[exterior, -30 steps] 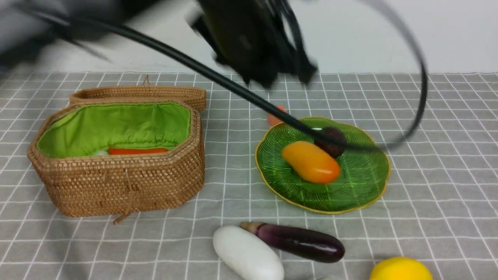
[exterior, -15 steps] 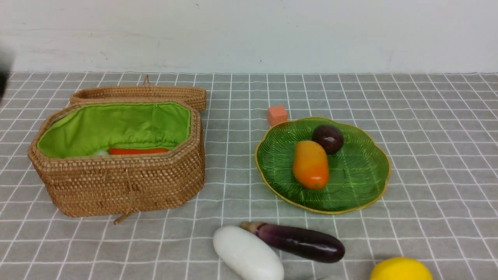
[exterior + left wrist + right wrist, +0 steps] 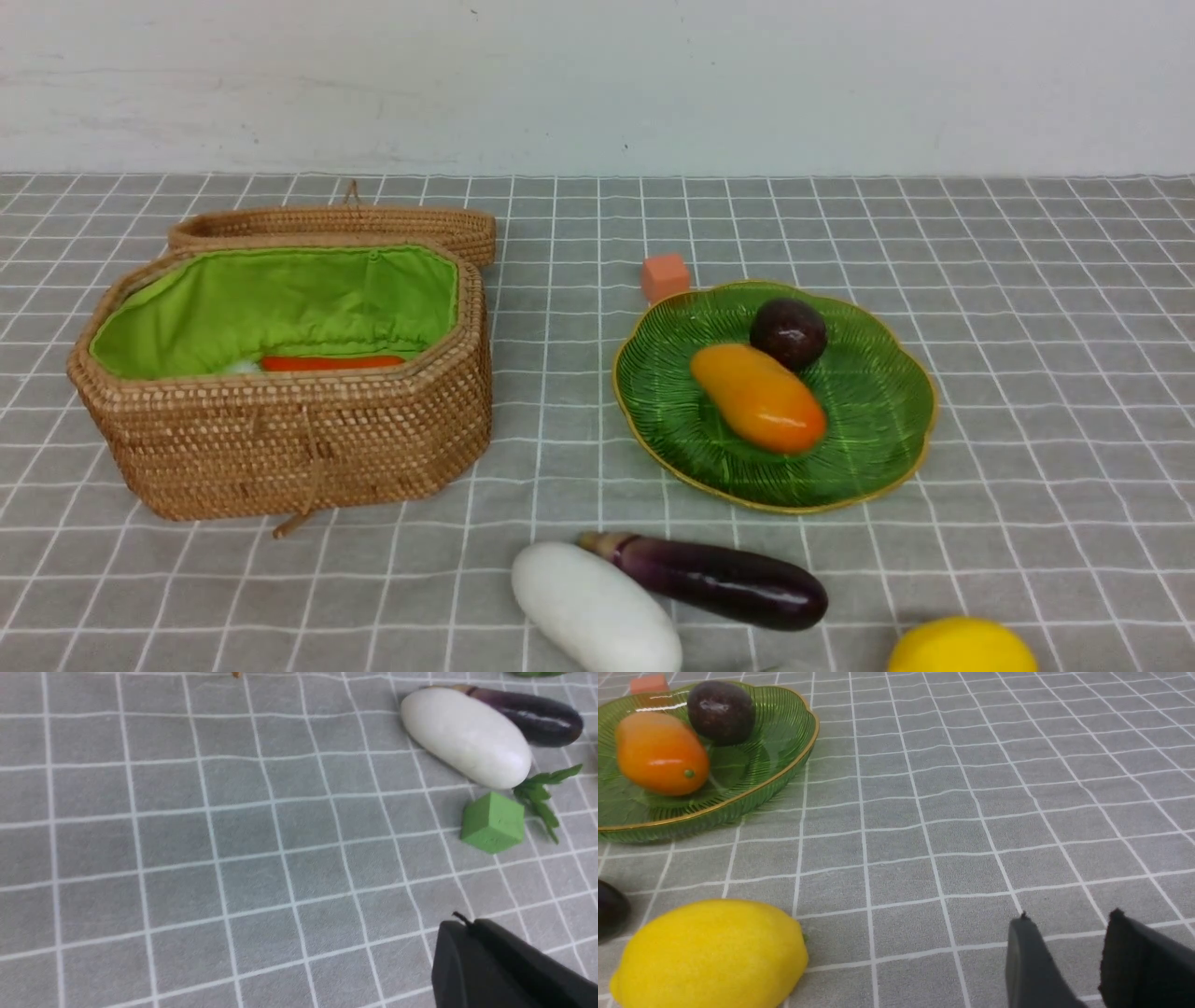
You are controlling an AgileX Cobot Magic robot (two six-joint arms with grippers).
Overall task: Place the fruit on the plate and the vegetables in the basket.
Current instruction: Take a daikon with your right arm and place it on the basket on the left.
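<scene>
We see the mango (image 3: 761,399) lying on the green plate (image 3: 868,439), with the dark maroon fruit (image 3: 789,334) right beside it, toward the plate's far side. The third fruit, the yellow lemon (image 3: 963,646), lies on the cloth-covered bench (image 3: 1055,392), nearer to us than the plate and off to its right, cut by the lower edge of our front view. Between the two, farther left, the eggplant (image 3: 724,581) lies slantwise on the bench, its stem end close against the white vegetable (image 3: 597,611). Our left wrist view shows a green block (image 3: 493,822) and a leafy green sprig (image 3: 542,793) near one end of that white vegetable. On the left side of the bench stands the wicker basket (image 3: 299,448), its lid (image 3: 420,229) open behind it; inside, against the green lining (image 3: 280,299), we make out the red chili (image 3: 331,362) and a bit of something pale (image 3: 245,367) that we cannot identify. A small orange-pink cube (image 3: 666,276) sits just behind the plate's far left rim. Our left claw (image 3: 472,921) is clenched on nothing, above the bench; our right claw (image 3: 1069,914) is released, its fingertips apart with nothing between them.
</scene>
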